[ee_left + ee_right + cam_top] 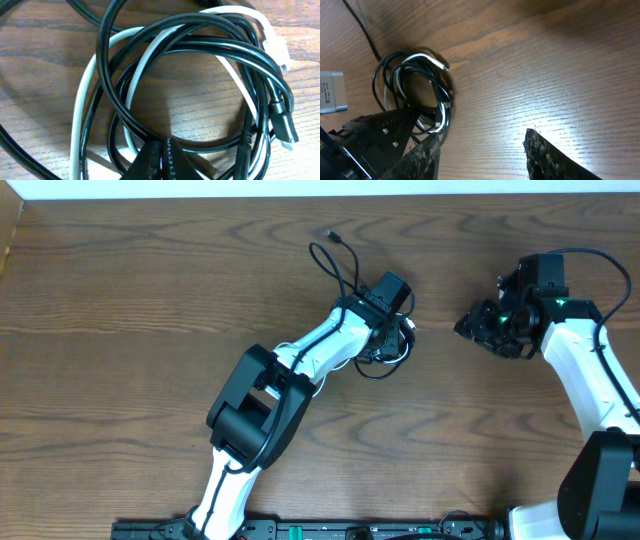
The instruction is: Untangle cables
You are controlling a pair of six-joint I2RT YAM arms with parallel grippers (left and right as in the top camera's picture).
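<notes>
Left wrist view: your left gripper (161, 152) has its fingers (149, 161) pinched narrow, the black cable (107, 75) crossing their tips and the white cable (80, 100) looped just beyond; a firm clamp isn't certain. This looks like the first grab, so bring the right gripper (482, 136), wide and empty, across to the white loop lying off its left finger.
</notes>
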